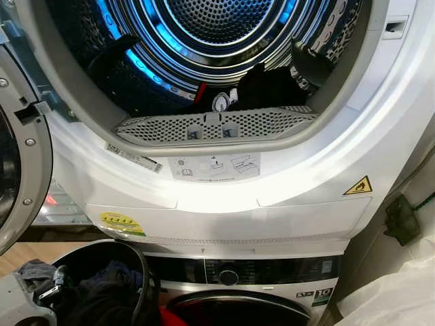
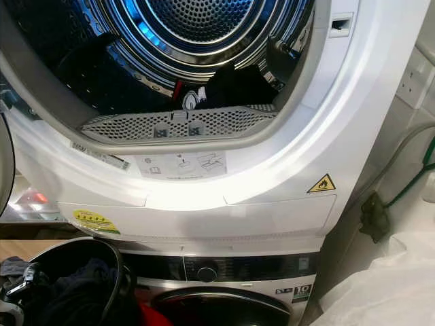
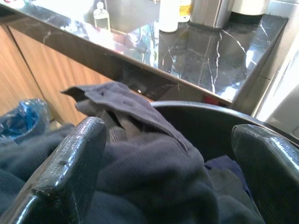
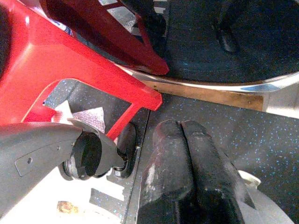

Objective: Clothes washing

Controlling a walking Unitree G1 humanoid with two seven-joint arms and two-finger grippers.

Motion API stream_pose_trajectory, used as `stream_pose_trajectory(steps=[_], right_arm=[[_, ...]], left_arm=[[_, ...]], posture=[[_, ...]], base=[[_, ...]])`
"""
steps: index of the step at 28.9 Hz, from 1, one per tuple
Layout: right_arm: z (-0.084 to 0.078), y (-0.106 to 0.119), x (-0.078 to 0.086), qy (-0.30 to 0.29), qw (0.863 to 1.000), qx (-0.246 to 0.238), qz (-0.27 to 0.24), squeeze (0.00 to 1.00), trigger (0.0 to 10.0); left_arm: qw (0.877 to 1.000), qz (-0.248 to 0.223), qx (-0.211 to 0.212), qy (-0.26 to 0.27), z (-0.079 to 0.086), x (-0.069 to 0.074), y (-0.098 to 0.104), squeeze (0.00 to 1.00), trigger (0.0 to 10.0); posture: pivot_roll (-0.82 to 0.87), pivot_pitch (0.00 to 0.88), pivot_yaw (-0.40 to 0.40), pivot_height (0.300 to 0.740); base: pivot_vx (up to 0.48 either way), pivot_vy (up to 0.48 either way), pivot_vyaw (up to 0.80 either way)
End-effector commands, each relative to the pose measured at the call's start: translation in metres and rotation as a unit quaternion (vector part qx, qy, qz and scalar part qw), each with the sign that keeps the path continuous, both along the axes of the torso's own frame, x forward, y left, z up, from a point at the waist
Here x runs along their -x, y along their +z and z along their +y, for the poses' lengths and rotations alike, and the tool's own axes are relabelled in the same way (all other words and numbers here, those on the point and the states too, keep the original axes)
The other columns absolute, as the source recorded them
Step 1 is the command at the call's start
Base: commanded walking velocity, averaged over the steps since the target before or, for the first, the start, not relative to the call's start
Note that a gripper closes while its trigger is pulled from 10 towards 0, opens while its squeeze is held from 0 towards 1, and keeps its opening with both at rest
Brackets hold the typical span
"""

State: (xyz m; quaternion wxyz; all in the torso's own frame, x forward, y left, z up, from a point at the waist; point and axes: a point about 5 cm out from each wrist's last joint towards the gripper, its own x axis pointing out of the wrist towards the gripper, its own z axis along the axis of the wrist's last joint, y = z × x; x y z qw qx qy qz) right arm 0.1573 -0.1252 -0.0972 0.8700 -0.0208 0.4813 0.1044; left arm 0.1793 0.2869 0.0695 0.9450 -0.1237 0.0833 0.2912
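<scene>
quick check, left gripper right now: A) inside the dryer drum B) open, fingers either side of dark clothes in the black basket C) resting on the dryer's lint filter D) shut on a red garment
B. The left wrist view shows the left gripper with its fingers spread wide apart around a dark navy garment heaped in the black basket.

You're in a home laundry corner: stacked pair, dryer [image 1: 224,197] with its door open on top at 12 o'clock, washer [image 1: 245,285] under it at 6. Dark clothes sit in the drum [image 1: 268,88], and a black laundry basket [image 1: 139,272] of clothes is at 7 o'clock. Left wrist view shows a dark marble counter [image 3: 210,51] with bottles over wood cabinet fronts [image 3: 56,79], so it's domestic.
</scene>
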Motion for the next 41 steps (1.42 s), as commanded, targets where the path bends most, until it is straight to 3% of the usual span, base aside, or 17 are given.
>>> stream_pose_trajectory(steps=[1,10,14,16,20,31,32,33,41], right_arm=[[0.007,0.0,0.0,0.001,1.0,-0.008,0.003,0.0,10.0],[0.006,0.0,0.0,-0.001,1.0,-0.009,0.003,0.0,10.0],[0.007,0.0,0.001,-0.001,1.0,-0.011,0.005,0.0,10.0],[0.007,0.0,0.001,-0.001,1.0,-0.011,0.007,0.0,10.0],[0.007,-0.001,0.002,-0.001,1.0,-0.011,0.008,0.0,10.0],[0.008,-0.002,0.005,0.011,1.0,-0.009,0.01,0.0,10.0],[0.008,-0.002,0.006,0.013,1.0,-0.008,0.01,0.0,10.0],[0.008,-0.002,0.005,0.014,1.0,-0.008,0.01,0.0,10.0],[0.008,-0.002,0.005,0.015,1.0,-0.008,0.01,0.0,10.0]], left_arm=[[1.0,0.012,0.01,-0.001,0.0,0.001,-0.005,1.0,10.0],[0.995,0.064,0.039,0.069,0.004,0.015,-0.019,1.0,10.0],[0.989,0.095,0.01,0.11,0.009,0.023,-0.023,1.0,10.0],[0.983,0.116,-0.027,0.14,0.014,0.029,-0.019,1.0,10.0],[0.986,0.081,-0.044,0.14,0.015,0.025,-0.008,1.0,10.0],[0.97,0.189,-0.03,0.15,0.015,0.036,-0.032,1.0,10.0],[0.97,0.196,-0.025,0.144,0.016,0.034,-0.034,0.17,10.0],[0.97,0.195,-0.025,0.145,0.016,0.032,-0.034,0.0,10.0],[0.964,0.222,-0.009,0.143,0.016,0.025,-0.037,0.0,10.0]], posture=[[0.11,0.0,0.15,0.74],[0.11,0.0,0.155,0.74],[0.11,0.0,0.155,0.74],[0.11,0.0,0.154,0.74],[0.11,0.0,0.151,0.74],[0.11,0.0,0.146,0.74],[0.11,0.0,0.144,0.74],[0.11,0.0,0.142,0.74],[0.1,0.0,0.147,0.74]], base=[[0.0,0.0,0.0],[0.0,0.0,0.0],[0.0,0.0,0.0],[0.0,0.0,0.0],[0.0,0.0,0.0],[0.0,0.0,0.0],[0.0,0.0,0.0],[0.0,0.0,0.0],[0.0,0.0,0.0]])
